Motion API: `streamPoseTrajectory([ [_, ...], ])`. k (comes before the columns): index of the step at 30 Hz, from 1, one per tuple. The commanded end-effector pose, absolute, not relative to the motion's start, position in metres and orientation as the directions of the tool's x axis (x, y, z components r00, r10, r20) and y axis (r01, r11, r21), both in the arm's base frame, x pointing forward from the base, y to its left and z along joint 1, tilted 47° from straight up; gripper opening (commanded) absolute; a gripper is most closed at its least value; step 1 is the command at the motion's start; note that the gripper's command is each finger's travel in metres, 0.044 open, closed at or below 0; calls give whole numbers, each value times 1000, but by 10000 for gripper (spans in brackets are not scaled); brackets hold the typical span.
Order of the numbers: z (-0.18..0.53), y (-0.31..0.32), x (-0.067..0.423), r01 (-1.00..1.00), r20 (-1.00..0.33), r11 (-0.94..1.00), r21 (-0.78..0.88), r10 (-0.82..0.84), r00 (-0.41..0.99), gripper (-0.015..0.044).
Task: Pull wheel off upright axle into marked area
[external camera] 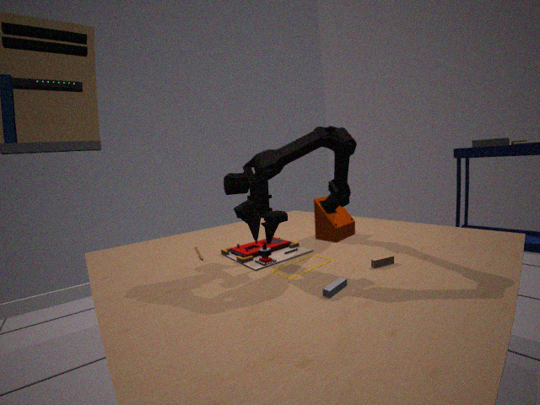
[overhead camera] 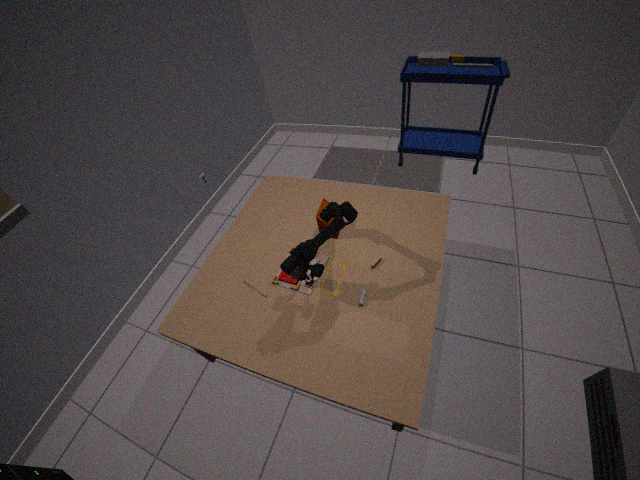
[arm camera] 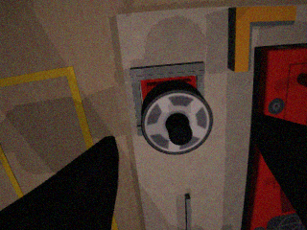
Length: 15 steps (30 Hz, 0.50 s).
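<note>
The wheel (arm camera: 165, 104) (external camera: 264, 253), with grey spokes and a dark rim, sits on the upright black axle (arm camera: 179, 134) (external camera: 264, 246) above a small red base at the edge of a pale board. My gripper (arm camera: 184, 135) (external camera: 262, 241) is open and empty, pointing down. In the wrist view the wheel shows between the two fingers, touching neither. In the exterior view the fingertips show just above and behind the axle top. The marked area, a yellow outline (overhead camera: 345, 266) (external camera: 291, 278) (arm camera: 81, 103), lies beside the board with nothing in it. In the top view the arm partly hides the wheel.
A red panel (external camera: 240, 249) (arm camera: 278, 77) lies on the pale board (arm camera: 163, 177), with yellow corner brackets (arm camera: 241, 43) around it. A grey block (overhead camera: 362, 297) (external camera: 335, 288), a darker block (overhead camera: 376, 263) (external camera: 382, 261) and a thin stick (overhead camera: 254, 288) (external camera: 198, 253) lie on the table.
</note>
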<state>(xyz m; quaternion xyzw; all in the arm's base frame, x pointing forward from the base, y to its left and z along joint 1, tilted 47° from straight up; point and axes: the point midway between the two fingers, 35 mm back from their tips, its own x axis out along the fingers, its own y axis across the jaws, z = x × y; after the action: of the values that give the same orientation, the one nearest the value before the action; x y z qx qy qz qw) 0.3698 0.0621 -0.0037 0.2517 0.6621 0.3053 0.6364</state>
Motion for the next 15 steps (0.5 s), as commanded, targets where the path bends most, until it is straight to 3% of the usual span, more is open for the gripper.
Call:
streamPoseTrajectory([
  [1,-22,81,364,-43,-682,681,731,728,-71,300],
  [9,-30,90,360,-43,-681,680,732,729,-71,300],
  [13,-27,89,361,-52,-685,683,728,725,-76,195],
  [15,-27,89,361,-52,-685,683,728,725,-76,182],
])
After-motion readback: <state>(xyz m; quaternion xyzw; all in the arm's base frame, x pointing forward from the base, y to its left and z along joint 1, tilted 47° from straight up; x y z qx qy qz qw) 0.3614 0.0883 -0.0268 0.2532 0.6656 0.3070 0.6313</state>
